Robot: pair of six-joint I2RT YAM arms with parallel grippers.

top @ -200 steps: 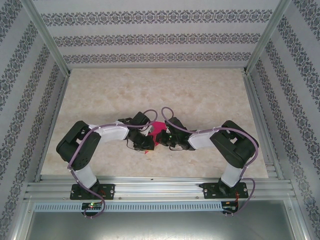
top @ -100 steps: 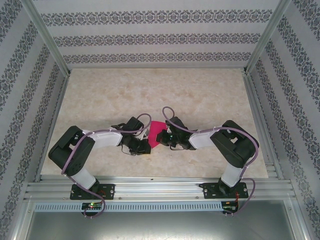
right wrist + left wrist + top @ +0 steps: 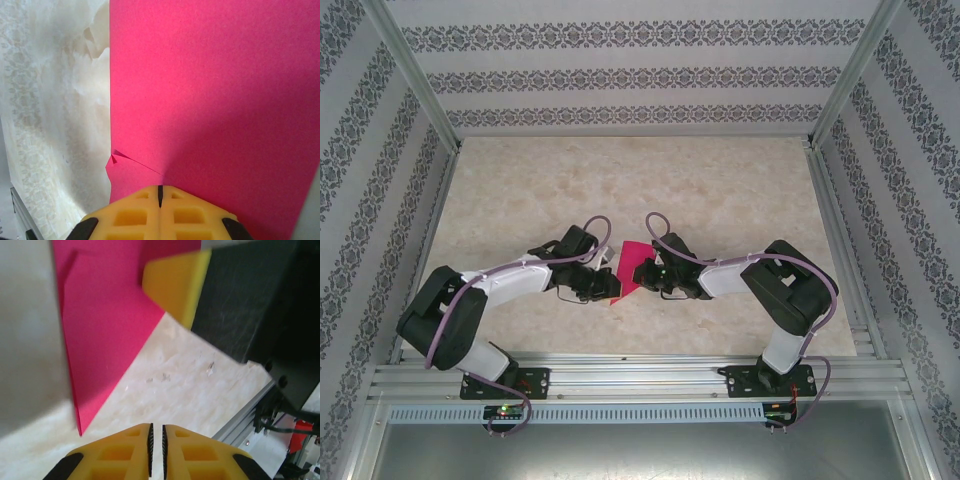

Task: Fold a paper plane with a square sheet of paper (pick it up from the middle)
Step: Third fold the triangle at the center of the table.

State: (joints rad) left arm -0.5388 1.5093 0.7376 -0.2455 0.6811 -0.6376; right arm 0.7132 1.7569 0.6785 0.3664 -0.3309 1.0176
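Seen from overhead, my two arms bent inward and met near the middle of the beige marbled table (image 3: 620, 180), closer to its near edge than its far one. Between them stood a pink paper sheet (image 3: 628, 266).

My right gripper (image 3: 160, 190) was clamped on it. From that wrist, the yellow fingertips (image 3: 135, 210) pressed together with the paper rising straight out of them. Its left edge was a clean vertical line, broken just above the fingers by a small crumpled nick (image 3: 115, 159).

My left gripper (image 3: 156, 429) grasped nothing; its jaws stood a thin slit apart, just beside the sheet. From that wrist, the sheet hung at upper left. One long edge slanted down to a sharp corner (image 3: 80, 431) low over the table, and a fold line showed near the top. I could not tell whether that corner touched the surface.

The tabletop spread widely toward the far side and both flanks, bounded by aluminium rails (image 3: 640, 372) and patterned walls (image 3: 620, 75).
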